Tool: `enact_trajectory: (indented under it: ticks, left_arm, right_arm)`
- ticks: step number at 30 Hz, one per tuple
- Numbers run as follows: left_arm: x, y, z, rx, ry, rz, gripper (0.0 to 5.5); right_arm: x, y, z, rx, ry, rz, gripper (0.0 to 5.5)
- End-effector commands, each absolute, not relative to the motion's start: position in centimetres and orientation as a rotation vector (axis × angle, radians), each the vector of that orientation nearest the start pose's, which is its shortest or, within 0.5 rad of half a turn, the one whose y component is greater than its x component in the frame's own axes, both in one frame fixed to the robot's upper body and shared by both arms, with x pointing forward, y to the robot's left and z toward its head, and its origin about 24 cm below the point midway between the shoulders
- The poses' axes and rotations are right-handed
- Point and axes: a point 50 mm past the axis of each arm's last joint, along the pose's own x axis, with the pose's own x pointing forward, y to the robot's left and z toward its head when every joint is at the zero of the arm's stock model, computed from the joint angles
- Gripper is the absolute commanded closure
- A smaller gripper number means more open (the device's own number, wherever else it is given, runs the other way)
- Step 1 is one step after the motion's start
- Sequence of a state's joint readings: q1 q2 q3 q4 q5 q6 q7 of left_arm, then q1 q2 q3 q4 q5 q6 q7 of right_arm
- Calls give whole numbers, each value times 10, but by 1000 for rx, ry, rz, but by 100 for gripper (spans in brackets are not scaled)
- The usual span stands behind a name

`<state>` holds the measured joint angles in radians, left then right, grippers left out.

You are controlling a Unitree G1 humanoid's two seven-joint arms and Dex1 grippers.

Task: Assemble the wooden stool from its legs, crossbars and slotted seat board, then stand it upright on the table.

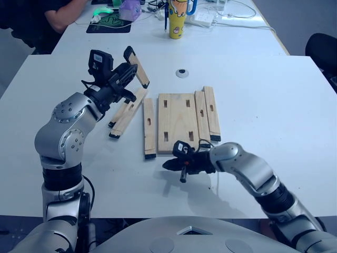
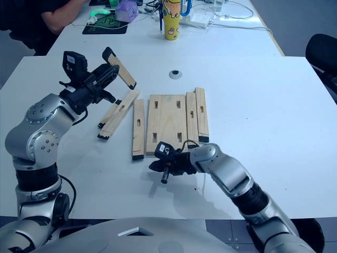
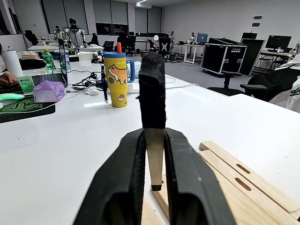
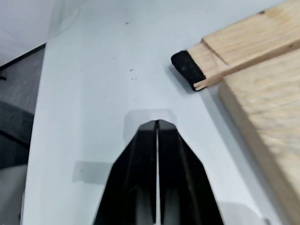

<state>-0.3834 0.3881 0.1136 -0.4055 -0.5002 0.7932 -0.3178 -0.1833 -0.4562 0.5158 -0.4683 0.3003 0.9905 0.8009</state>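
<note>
The slotted seat board [image 1: 175,121] lies flat at the table's middle. Two wooden legs [image 1: 207,112] lie against its right side, one leg [image 1: 149,127] along its left side, and two more pieces [image 1: 126,112] lie further left at a slant. My left gripper [image 1: 124,78] is raised above those slanted pieces, shut on a black-capped wooden leg [image 3: 153,161] that points up and back. My right gripper [image 1: 167,164] moves low over the table just before the board's front edge, shut with nothing in it. Its wrist view has the black-capped leg end [image 4: 187,70] and the board's corner [image 4: 267,117].
A round cable grommet [image 1: 182,73] sits behind the board. On the far table stand a yellow cup [image 1: 178,18], a purple object [image 1: 130,9] and a dark mat [image 1: 108,23], with a person's arm nearby. The table's right half is bare.
</note>
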Motion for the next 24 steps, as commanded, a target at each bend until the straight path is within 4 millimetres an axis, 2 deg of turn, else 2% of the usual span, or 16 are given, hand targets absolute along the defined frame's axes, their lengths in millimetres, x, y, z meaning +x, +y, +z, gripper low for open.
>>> enact_trajectory:
  ticks: [1,6,11,17,24]
  left_arm:
    - [284,158,180,13,14,-559,506]
    - [283,155,179,27,30,-573,506]
    - [283,157,177,35,40,-564,506]
    - [283,157,171,44,63,-548,506]
    - [280,153,163,49,92,-558,506]
  right_arm:
    - [189,-67,46,-98,664,1167,550]
    - [187,-68,40,-92,660,1041,550]
    - [185,-72,39,-64,664,1011,550]
    - [193,-41,30,-17,610,1050,550]
    - [202,-27,36,56,522,1048,550]
